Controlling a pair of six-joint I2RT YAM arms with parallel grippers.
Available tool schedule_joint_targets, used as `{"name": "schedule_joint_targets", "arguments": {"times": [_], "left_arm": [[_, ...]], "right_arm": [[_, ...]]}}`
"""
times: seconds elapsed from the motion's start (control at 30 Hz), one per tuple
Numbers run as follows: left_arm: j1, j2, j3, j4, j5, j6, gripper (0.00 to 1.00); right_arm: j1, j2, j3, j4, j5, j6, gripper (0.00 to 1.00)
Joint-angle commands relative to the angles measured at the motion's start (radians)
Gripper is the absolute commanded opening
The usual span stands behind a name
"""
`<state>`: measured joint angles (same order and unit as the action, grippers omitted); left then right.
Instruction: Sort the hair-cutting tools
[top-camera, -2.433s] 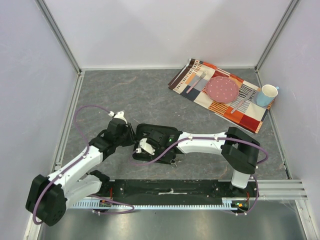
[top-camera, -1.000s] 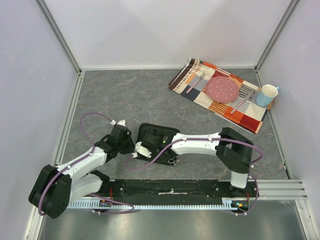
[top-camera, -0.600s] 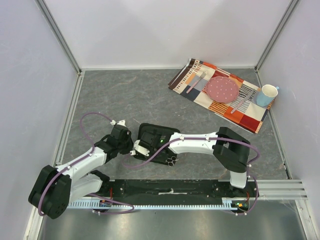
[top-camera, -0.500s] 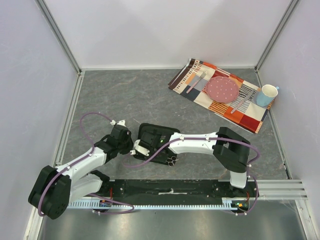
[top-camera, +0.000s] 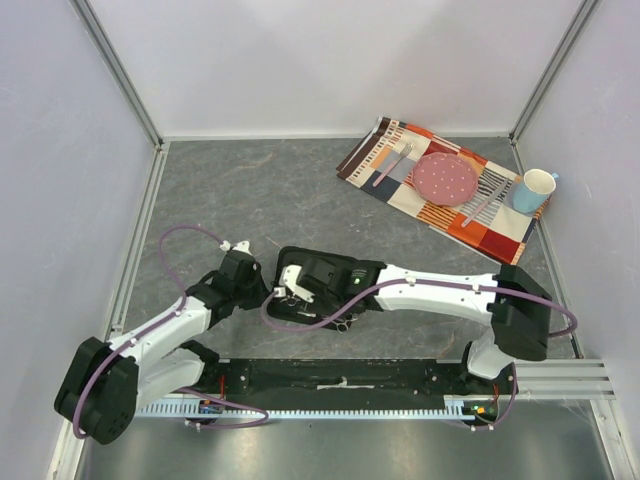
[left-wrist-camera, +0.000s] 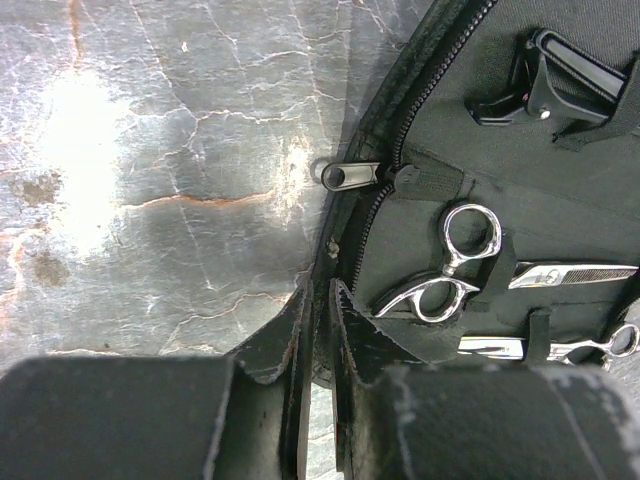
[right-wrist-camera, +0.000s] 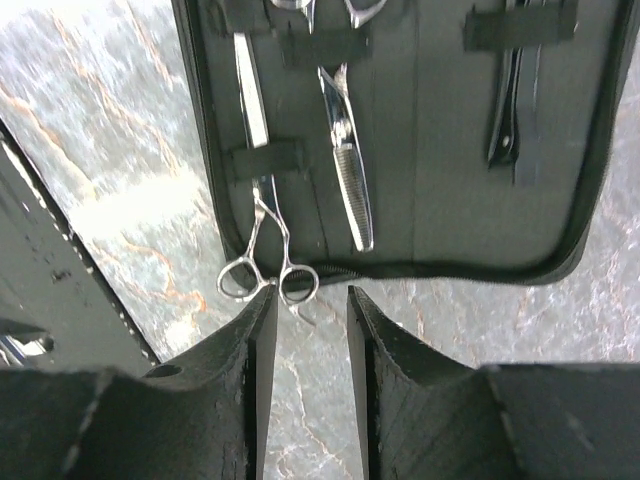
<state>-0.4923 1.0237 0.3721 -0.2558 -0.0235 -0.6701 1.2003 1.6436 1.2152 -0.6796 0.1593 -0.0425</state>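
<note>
Two changes since a second ago: right tool parted, empty; its elbow swung right | I see left tool clamped on the zipper rim of the black fabric case | slim silver scissors strapped inside the case under elastic loops, black clip beside them.

Glossy metal scissors, matt fabric case

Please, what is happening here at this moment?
Two robot arms work at an open black fabric zip case. The left fingers pinch its edge. The right fingers stand open well above the ring handles of slim silver metal scissors, strapped inside beside a second pair and a thin black hair clip.
</note>
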Motion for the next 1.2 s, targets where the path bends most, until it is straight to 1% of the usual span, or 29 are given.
{"name": "schedule_joint_targets", "arguments": {"times": [0.0,0.2,0.6,1.17], "left_arm": [[-0.002,-0.02,0.014,-0.011,0.013,-0.019,0.17],[-0.002,-0.031,0.03,-0.022,0.013,-0.011,0.17],[-0.002,-0.022,0.037,-0.028,0.008,-0.005,0.17],[-0.002,-0.04,0.031,-0.04,0.004,-0.003,0.17]], "right_arm": [[-0.01,-0.073,-0.103,-0.02,0.025,0.041,0.41],[-0.034,-0.105,-0.201,0.038,-0.026,0.087,0.41],[-0.036,-0.065,-0.2,0.101,-0.124,0.125,0.41],[-0.057,-0.021,-0.243,0.183,-0.087,0.141,0.4]]}}
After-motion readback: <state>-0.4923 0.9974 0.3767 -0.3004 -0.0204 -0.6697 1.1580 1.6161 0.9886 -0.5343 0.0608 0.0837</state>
